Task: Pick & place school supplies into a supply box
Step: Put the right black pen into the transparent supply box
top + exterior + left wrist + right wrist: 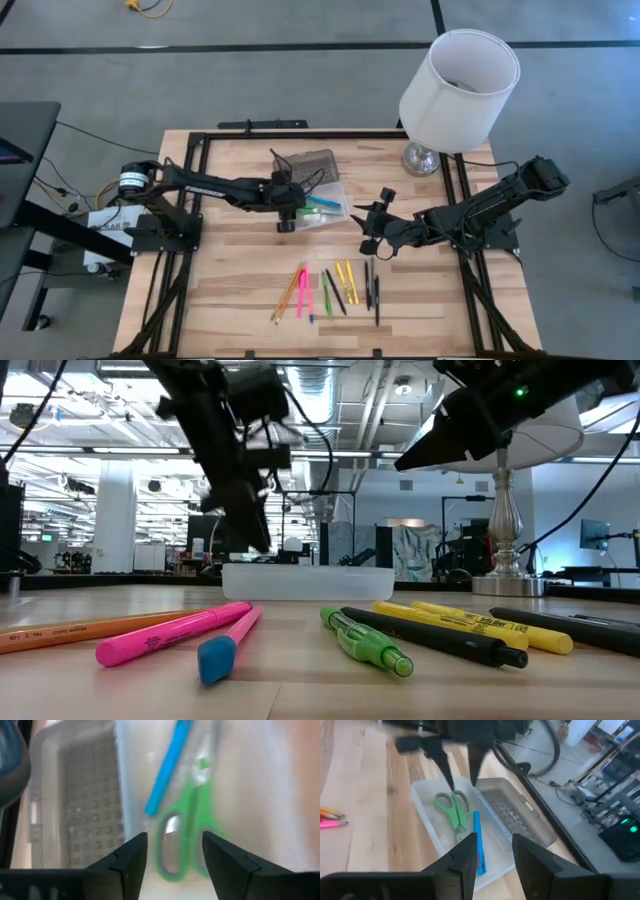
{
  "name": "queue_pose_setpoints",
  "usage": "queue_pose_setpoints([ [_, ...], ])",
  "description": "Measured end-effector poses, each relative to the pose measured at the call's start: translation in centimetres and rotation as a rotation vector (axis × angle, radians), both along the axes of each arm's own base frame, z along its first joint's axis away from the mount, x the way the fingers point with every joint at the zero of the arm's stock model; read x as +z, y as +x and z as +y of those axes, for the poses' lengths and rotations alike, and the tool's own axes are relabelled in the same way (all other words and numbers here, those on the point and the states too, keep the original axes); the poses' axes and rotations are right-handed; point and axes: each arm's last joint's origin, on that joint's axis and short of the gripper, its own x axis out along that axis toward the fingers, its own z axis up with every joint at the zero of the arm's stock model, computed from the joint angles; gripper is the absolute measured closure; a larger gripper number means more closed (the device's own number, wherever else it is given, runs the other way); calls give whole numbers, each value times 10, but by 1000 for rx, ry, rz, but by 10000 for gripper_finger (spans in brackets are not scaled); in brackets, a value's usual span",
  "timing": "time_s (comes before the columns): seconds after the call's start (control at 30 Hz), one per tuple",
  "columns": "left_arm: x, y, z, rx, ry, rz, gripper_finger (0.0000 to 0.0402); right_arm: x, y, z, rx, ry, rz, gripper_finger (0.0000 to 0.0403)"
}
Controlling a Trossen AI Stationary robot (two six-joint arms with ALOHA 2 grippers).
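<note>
Green-handled scissors are lying inside the supply box at twelve o'clock, the left gripper hovering partly open and empty overhead, risking snagging the box wall.

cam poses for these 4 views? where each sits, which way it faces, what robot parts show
High: overhead, straight down; both arms, table.
Low: table height, level past pens toward the box; both arms overhead.
Left wrist: on left arm, over scissors; left end effector open.
Right wrist: toward box; right end effector open.
Shared: both wrist views show scissors and blue pen.
</note>
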Motion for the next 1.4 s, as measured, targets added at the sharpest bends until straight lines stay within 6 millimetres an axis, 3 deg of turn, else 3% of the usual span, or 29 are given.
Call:
queue_pose_setpoints([
  [0.33, 57, -44, -63, -265, -79, -93, 213, -9, -8, 6, -99, 248, -37, 285],
  [0.57, 59, -99, -96, -394, -46, -256, 213, -19, -15, 42, 3, 407, -14, 285],
  [0.73, 36, -139, -95, -374, -17, -396, 213, -23, -20, 66, 7, 521, -23, 285],
  [0.93, 10, -170, -81, -321, 32, -608, 213, -25, -18, 87, -69, 682, -21, 285],
  [1.13, 20, -189, -72, -335, 41, -712, 213, -27, -2, 110, -155, 795, 109, 285],
  [1.4, 26, -196, -68, -374, 97, -746, 213, -24, 6, 136, -462, 817, 333, 285],
])
